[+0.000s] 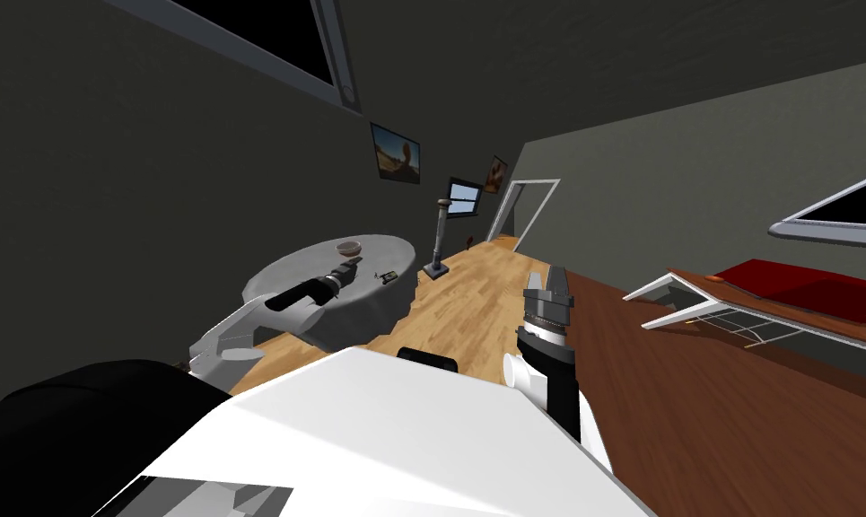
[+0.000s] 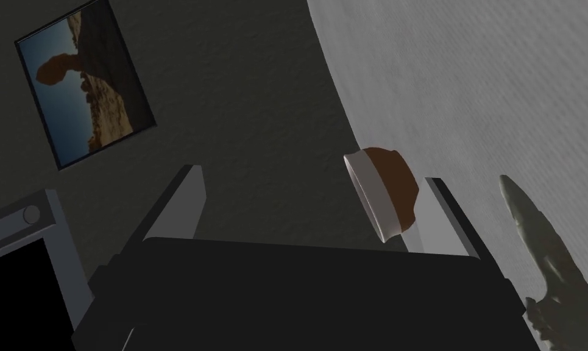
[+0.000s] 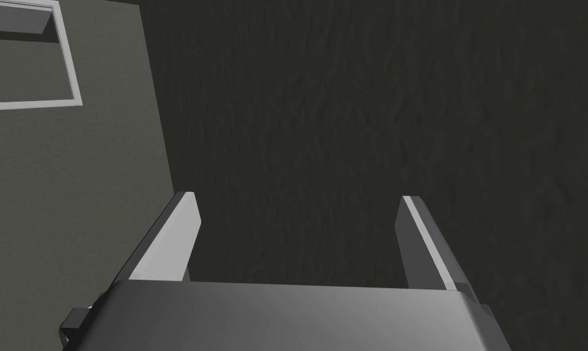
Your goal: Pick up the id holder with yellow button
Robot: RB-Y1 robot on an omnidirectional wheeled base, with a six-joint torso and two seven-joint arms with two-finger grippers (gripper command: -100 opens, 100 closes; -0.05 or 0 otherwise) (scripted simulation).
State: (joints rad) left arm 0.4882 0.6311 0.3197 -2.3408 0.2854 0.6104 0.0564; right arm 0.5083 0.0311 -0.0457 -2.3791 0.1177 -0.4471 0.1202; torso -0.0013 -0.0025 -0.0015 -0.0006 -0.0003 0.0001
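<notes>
As the left gripper (image 1: 354,264) is hovering open and empty beside the bowl (image 1: 348,247), swinging toward the id holder (image 1: 388,276) is risking knocking that bowl.

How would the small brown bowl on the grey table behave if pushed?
The bowl looks rigid and small, so probably light; it would likely slide. Its rounded underside suggests it may rock or tip if nudged at the rim.

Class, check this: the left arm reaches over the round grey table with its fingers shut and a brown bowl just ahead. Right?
No. The left gripper has its fingers open, not shut, as the left wrist view shows. The round grey table and brown bowl are as stated.
</notes>
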